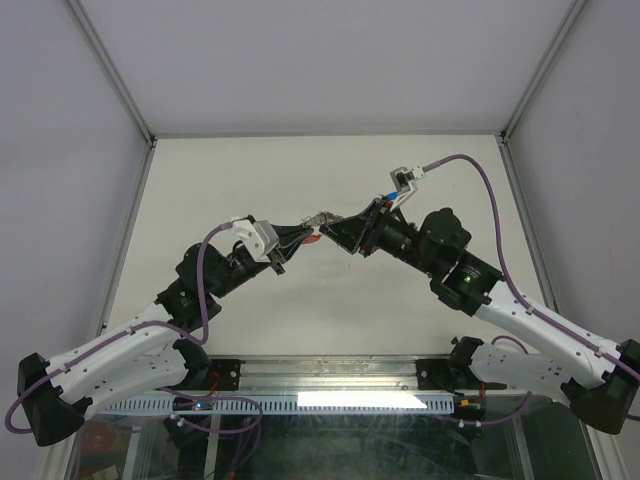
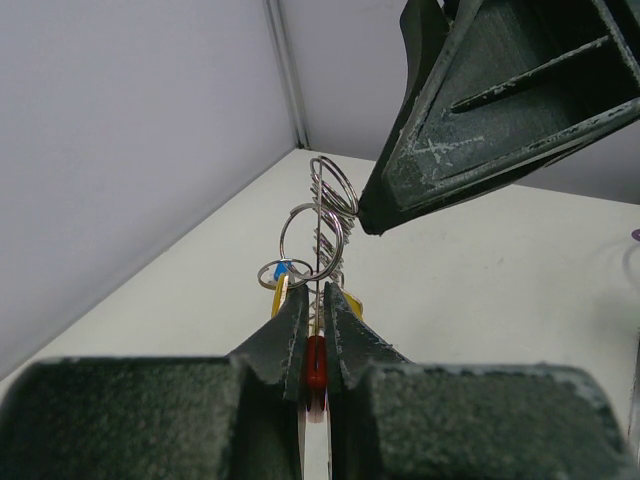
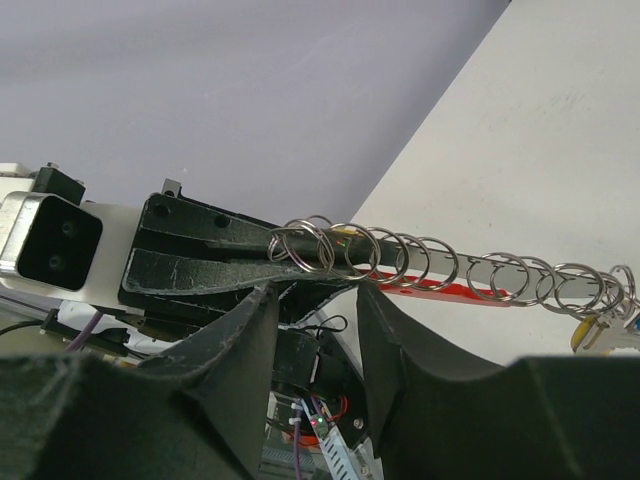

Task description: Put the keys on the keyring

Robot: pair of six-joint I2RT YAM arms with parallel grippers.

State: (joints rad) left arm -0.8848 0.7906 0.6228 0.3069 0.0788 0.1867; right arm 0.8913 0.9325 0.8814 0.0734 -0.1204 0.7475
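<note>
Lower centre, the left gripper (image 2: 317, 300) pinches a red key (image 2: 316, 365), likely unthreaded. Blue and yellow keys (image 2: 281, 272) seem hung on the keyring (image 2: 329, 255). The right gripper (image 3: 318, 300) stands spread.

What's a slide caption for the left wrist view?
Left gripper shut on a red key; ring chain stands up beside the right gripper.

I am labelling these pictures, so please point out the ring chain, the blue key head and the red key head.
ring chain (image 3: 302, 246), right wrist view, the stacked rings at its left end.
blue key head (image 2: 283, 268), left wrist view, its middle.
red key head (image 2: 316, 362), left wrist view, its visible middle.
</note>
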